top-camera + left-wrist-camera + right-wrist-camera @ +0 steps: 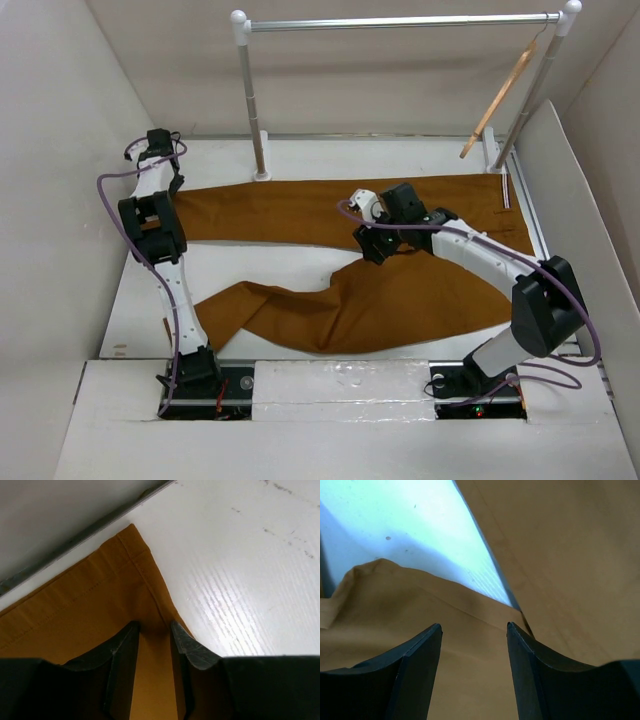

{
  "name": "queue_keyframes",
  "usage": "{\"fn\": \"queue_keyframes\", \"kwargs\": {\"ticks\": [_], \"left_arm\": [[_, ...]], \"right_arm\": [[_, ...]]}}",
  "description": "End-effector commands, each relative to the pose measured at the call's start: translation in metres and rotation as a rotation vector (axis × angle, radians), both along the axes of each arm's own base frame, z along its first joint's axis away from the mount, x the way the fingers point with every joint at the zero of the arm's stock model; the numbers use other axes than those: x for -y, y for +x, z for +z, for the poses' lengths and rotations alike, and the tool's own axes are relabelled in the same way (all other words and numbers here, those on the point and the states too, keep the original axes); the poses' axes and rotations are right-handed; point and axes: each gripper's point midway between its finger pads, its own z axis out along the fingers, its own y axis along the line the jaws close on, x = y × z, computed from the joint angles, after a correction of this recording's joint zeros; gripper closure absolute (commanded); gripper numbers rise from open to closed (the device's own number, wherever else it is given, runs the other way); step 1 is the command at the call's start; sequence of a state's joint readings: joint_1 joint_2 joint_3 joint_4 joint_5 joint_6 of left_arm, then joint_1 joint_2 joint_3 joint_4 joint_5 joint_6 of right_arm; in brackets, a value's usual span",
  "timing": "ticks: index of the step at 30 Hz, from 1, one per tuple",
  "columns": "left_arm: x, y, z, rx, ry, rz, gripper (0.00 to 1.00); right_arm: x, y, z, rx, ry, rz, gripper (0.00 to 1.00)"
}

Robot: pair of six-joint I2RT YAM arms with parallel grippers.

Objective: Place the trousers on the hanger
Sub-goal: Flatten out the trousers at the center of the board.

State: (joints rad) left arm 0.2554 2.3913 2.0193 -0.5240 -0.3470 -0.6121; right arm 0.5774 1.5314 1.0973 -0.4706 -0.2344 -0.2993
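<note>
The rust-brown trousers (300, 210) lie flat on the white table, waist at the right, one leg running left along the back and the other bending toward the front left. The tan wooden hanger (500, 95) hangs tilted from the right end of the rail. My left gripper (173, 190) is at the far leg's hem; in the left wrist view (154, 626) its jaws stand narrowly apart over the hem corner (75, 610). My right gripper (372, 250) is open over the cloth (570, 555) where the legs split (474, 625).
A silver rail (400, 21) on two white-capped posts spans the back; the left post (250, 100) stands just behind the trousers. Pale walls close in the left, back and right sides. A wedge of bare white table (410, 525) shows between the legs.
</note>
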Motion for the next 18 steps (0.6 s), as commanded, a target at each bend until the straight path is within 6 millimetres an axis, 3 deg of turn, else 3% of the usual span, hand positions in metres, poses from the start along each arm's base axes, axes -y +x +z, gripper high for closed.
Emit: {"fn": "queue_keyframes", "kwargs": {"ticks": [1,3,4,6,7,8,9,10,11,12,13,14,15,16,18], "left_arm": [[-0.006,0.008,0.017,0.018,0.012,-0.022,0.73],[0.000,0.017,0.036,0.077,-0.007,-0.048,0.65],[0.003,0.019,0.056,0.117,-0.012,-0.058,0.63],[0.018,0.019,0.067,0.156,-0.072,-0.108,0.53],[0.023,0.020,0.100,0.227,-0.074,-0.132,0.45],[0.032,0.019,0.110,0.252,-0.103,-0.168,0.39],[0.044,0.007,0.104,0.227,-0.116,-0.190,0.35],[0.051,-0.001,0.144,0.295,-0.091,-0.208,0.33],[0.058,-0.010,0.150,0.302,-0.082,-0.221,0.33],[0.068,-0.033,0.131,0.252,-0.093,-0.230,0.33],[0.078,-0.047,0.169,0.328,-0.069,-0.253,0.33],[0.082,-0.057,0.170,0.348,-0.074,-0.262,0.33],[0.089,-0.080,0.150,0.306,-0.100,-0.260,0.34],[0.093,-0.094,0.182,0.384,-0.083,-0.265,0.35],[0.107,-0.117,0.182,0.406,-0.114,-0.292,0.39]], "right_arm": [[-0.006,0.014,0.034,0.059,0.048,-0.013,0.39],[-0.008,0.017,0.038,0.067,0.052,-0.014,0.39],[-0.013,0.015,0.040,0.071,0.061,0.001,0.39],[-0.020,0.012,0.044,0.073,0.076,0.021,0.39],[-0.023,0.012,0.046,0.071,0.090,0.030,0.39],[-0.027,0.008,0.048,0.070,0.099,0.048,0.39],[-0.032,0.005,0.049,0.073,0.106,0.067,0.39],[-0.037,0.000,0.051,0.076,0.120,0.091,0.39],[-0.044,-0.006,0.050,0.080,0.122,0.127,0.46],[-0.051,-0.011,0.050,0.082,0.127,0.155,0.50],[-0.062,-0.017,0.050,0.082,0.152,0.204,0.57],[-0.071,-0.021,0.043,0.075,0.148,0.246,0.82],[-0.086,-0.033,0.041,0.066,0.152,0.304,0.94],[-0.100,-0.042,0.042,0.052,0.172,0.358,1.00],[-0.130,-0.046,0.048,0.076,0.185,0.443,1.00]]}}
